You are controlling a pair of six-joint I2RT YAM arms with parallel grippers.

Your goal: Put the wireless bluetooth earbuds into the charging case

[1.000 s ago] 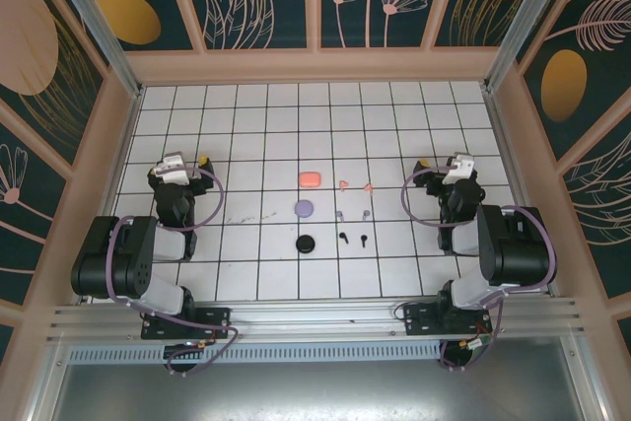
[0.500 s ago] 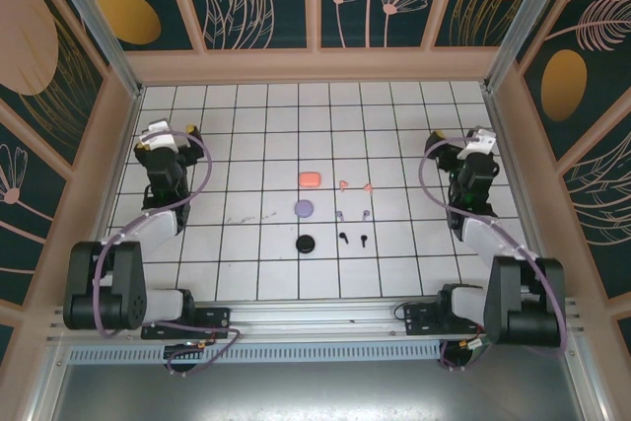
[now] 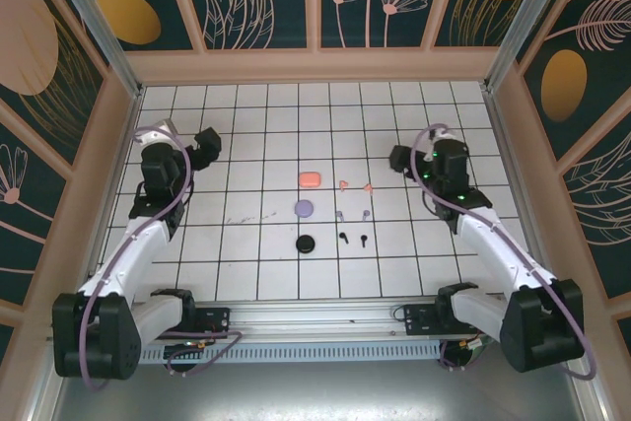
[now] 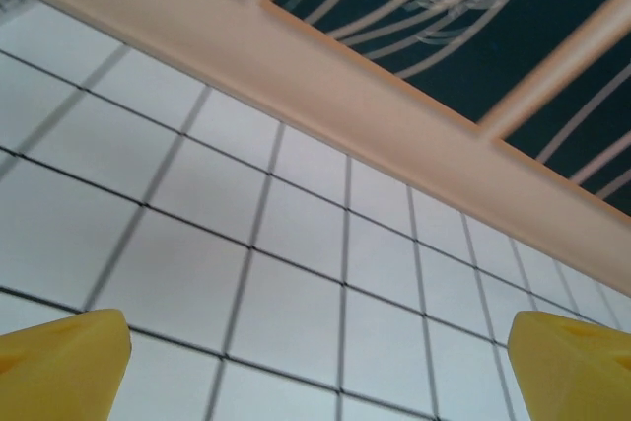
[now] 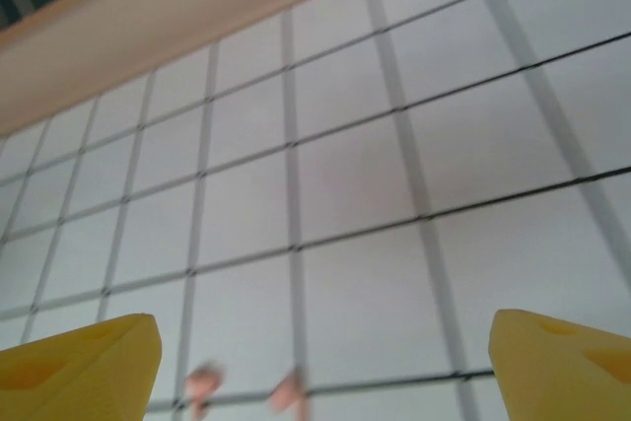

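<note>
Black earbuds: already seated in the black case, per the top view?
No, both black earbuds lie loose to the right of the black case, apart from it.

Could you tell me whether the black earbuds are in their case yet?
Out: both black earbuds lie on the tiles, apart from the black case.

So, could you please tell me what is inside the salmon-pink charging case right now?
Its inside cannot be seen: from above, the salmon-pink charging case presents a plain pink top. Both salmon-pink earbuds lie outside it, on the tiles to its right.
</note>
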